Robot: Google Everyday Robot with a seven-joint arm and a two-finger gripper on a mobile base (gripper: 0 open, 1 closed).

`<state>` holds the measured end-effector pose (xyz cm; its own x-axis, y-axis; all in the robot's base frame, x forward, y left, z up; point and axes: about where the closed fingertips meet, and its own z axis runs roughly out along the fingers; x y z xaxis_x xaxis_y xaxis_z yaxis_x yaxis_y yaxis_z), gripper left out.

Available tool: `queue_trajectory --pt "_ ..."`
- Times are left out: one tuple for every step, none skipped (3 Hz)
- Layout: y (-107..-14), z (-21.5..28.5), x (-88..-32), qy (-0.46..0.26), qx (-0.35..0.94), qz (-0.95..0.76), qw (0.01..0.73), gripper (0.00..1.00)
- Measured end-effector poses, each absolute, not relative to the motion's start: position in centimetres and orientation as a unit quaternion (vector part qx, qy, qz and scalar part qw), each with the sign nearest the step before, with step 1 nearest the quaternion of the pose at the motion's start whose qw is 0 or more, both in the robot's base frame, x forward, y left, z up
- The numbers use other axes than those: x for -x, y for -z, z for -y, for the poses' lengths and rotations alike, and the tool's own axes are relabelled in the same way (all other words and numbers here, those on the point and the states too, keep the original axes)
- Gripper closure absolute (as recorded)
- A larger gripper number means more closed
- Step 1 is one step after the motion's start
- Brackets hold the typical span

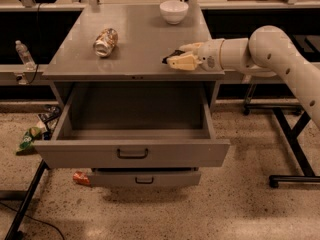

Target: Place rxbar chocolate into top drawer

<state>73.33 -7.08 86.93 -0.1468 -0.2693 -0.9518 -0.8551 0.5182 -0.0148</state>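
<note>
My gripper [176,58] hangs just above the right front part of the grey cabinet top [130,49]. Its pale fingers are shut on the rxbar chocolate [171,55], of which only a dark end shows at the fingertips. The top drawer [132,151] is pulled wide open below the cabinet top, with a dark bar handle on its tall front; its inside shows nothing in it. The gripper is above and behind the drawer's right rear corner.
A shiny orange-and-silver can [105,41] lies on its side on the left of the top. A white bowl [174,11] stands at the back. A smaller drawer [145,178] sticks out below. Litter [30,139] and a bottle [24,55] lie at the left; a black frame [295,149] stands right.
</note>
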Motion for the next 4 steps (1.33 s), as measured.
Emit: queue_trajectory --pt "-87.1 6.6 -71.6 -0.294 0.387 -0.706 0.515 1.0" --pt "-88.0 6.0 -67.3 -0.317 0.362 -0.715 0.507 1.0" --pt "-87.3 5.8 -62.6 -0.345 0.338 -0.728 0.486 1.0" --pt "-85.9 5.3 -59.6 -0.359 0.318 -0.741 0.47 1.0"
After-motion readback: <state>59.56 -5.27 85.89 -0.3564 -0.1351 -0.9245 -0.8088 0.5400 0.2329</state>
